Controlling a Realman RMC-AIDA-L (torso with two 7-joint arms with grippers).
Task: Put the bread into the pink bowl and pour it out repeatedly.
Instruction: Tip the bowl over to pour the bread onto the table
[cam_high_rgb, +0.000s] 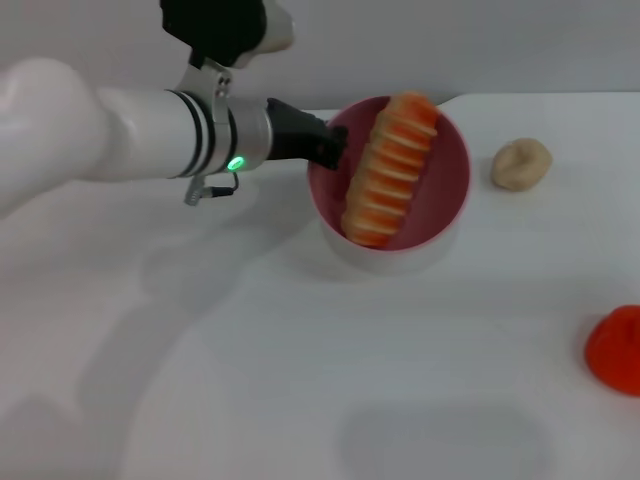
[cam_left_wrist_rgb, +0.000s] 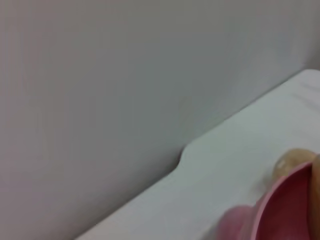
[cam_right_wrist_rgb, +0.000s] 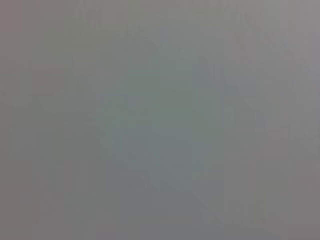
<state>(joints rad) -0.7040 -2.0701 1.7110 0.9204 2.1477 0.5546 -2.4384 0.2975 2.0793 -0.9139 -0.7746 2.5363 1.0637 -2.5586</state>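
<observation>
The bread (cam_high_rgb: 390, 170) lies inside the pink bowl (cam_high_rgb: 452, 180), stretched across it with its striped, ridged top facing up — one end pokes over the far rim, the other rests low against the near wall. It is about as long as the bowl is wide, so it cannot lie flat on the bottom and props itself on a slant instead.

The bowl is tipped so that its opening faces up toward the head camera, its near edge held well above the white tabletop (cam_high_rgb: 300, 380). It sits that way because the left hand (cam_high_rgb: 335, 150) grips it at the rim on the robot's left side; the dark fingers are clamped on that edge, one on each face of the wall as far as I can judge. Holding the rim rather than the body leaves the opening free, which suits a pour. In the left wrist view only a slice of the pink rim shows, with the tabletop's far edge behind it.

A small beige bun (cam_high_rgb: 521, 164) sits on the tabletop to the right of the bowl, apart from it, and a red object (cam_high_rgb: 615, 348) lies at the right edge — neither is in the way of a pour.

The right hand is not in view.
</observation>
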